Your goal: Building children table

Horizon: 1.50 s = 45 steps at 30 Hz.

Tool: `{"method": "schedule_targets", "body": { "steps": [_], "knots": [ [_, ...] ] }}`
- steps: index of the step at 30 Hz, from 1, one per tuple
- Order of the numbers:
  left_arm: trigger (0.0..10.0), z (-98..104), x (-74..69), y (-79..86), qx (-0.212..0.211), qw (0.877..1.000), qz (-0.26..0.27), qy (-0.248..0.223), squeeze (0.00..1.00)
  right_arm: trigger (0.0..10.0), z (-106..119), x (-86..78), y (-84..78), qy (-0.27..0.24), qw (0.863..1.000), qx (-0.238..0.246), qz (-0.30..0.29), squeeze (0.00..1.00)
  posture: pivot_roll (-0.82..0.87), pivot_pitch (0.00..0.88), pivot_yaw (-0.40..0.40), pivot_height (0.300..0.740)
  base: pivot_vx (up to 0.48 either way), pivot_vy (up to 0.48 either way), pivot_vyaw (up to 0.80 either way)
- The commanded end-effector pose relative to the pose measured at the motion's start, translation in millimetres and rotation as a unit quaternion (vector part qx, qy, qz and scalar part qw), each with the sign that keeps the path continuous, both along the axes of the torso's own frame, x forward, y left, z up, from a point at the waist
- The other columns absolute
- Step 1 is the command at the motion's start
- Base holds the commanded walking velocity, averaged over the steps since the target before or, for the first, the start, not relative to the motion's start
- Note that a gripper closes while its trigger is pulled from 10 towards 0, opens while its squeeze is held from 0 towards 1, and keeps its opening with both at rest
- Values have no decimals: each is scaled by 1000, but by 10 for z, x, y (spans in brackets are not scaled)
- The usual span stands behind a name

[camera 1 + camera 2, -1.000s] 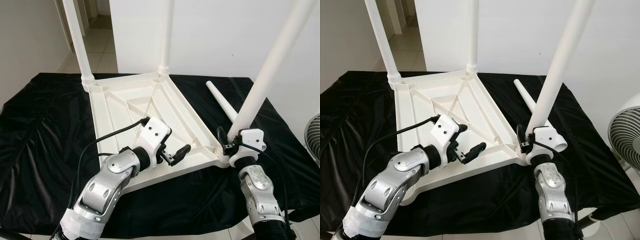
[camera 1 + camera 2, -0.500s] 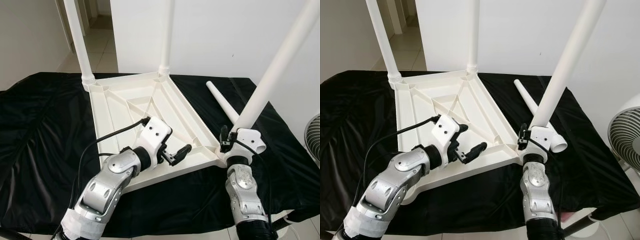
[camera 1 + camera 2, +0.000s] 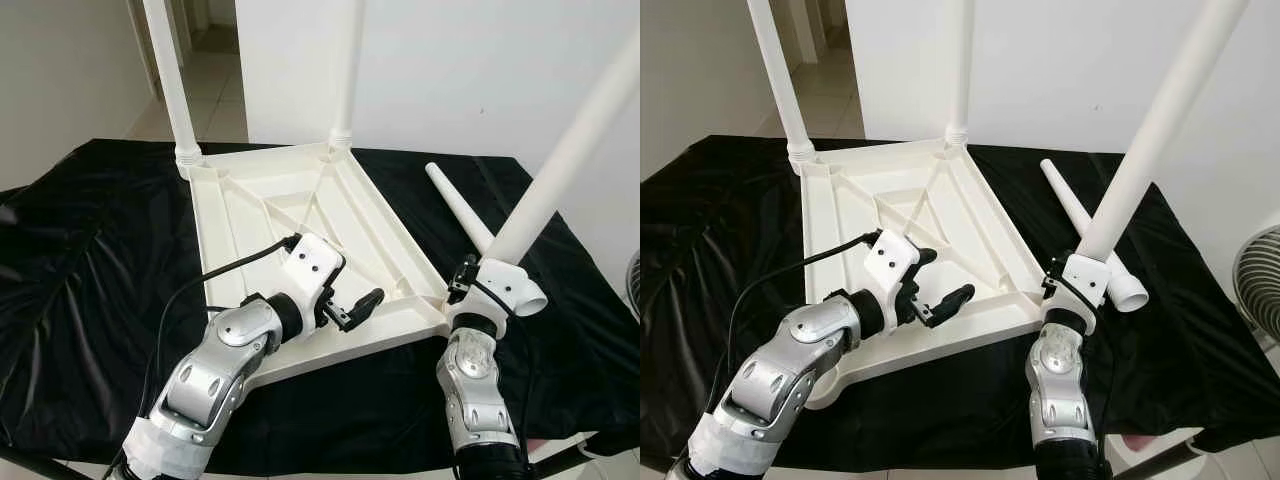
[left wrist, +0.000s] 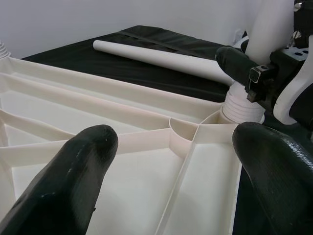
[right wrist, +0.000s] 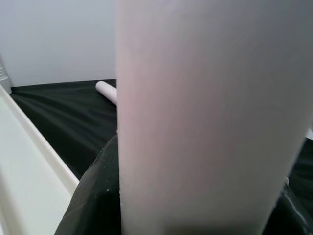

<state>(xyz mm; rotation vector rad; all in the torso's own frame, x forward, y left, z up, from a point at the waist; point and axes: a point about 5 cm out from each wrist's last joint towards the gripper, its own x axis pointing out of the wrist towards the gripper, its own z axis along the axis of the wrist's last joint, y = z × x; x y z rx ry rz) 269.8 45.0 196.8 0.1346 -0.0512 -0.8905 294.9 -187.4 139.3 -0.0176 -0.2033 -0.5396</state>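
Because the third leg (image 3: 1160, 125) is a long, stiff, smooth plastic tube, you should judge it light but slippery; take hold low, just above the threaded collar, where leverage is least. The right pincer (image 3: 478, 285) sits at that point, against the base of the leaning leg at the near right corner of the upturned tabletop (image 3: 300, 235) — the right wrist view shows the tube hard against the camera, so you cannot tell how its fingers stand. The tabletop lies underside up on the black-draped worktop (image 3: 80, 300), with two legs (image 3: 170, 75) upright at the far corners. A loose fourth leg (image 3: 458, 208) lies on the cloth just beyond the right pincer. The left pincer (image 3: 350, 305) hovers spread and empty over the ribbed underside — near the third leg's socket (image 4: 239, 110).
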Motion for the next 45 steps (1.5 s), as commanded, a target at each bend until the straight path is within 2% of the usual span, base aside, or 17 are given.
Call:
{"method": "schedule_targets", "body": {
  "steps": [1, 9, 12, 22, 32, 33, 35, 36, 37, 45],
  "knots": [
    [10000, 25, -15, -5, -3, 1000, 1, -2, 0, 10000, -338, -104, -170, 84, 995, 19, -49, 0, -5, 54, 4, 740, 0, 0, 0],
    [10000, 21, -23, -13, -5, 1000, 1, -1, 0, 10000, -326, -97, -161, 83, 995, 16, -53, 0, -5, 50, 2, 740, 0, 0, 0],
    [10000, 19, -29, -17, -5, 1000, 1, -2, 0, 10000, -333, -125, -186, 84, 993, 31, -72, 0, -1, 47, -4, 740, 0, 0, 0],
    [10000, 20, -35, -29, -6, 1000, 2, -2, 0, 10000, -351, -137, -227, 88, 991, 21, -99, 0, 5, 39, -9, 740, 0, 0, 0],
    [10000, 12, -40, -36, -7, 1000, 0, -1, 0, 10000, -348, -133, -210, 87, 992, 18, -87, 0, -2, 33, -12, 740, 0, 0, 0],
    [10000, 12, -41, -38, -7, 1000, 0, -1, 0, 10000, -344, -130, -203, 85, 993, 19, -82, 94, -2, 33, -12, 740, 0, 0, 0],
    [10000, 11, -41, -41, -7, 1000, -1, -1, 0, 10000, -339, -127, -197, 82, 993, 21, -78, 94, -2, 33, -12, 740, 0, 0, 0],
    [10000, 11, -41, -42, -7, 1000, -1, -1, 0, 10000, -331, -124, -192, 77, 994, 25, -71, 859, -2, 33, -12, 740, 0, 0, 0],
    [10000, 11, -41, -43, -7, 1000, -1, -1, 0, 10000, -316, -121, -187, 70, 995, 26, -66, 1000, -2, 33, -12, 740, 0, 0, 0],
    [10000, 11, -44, -59, -9, 1000, -2, -1, 0, 10000, -238, -76, -161, 44, 998, 22, -31, 1000, -5, 31, -12, 740, 0, 0, 0]
  ]
}}
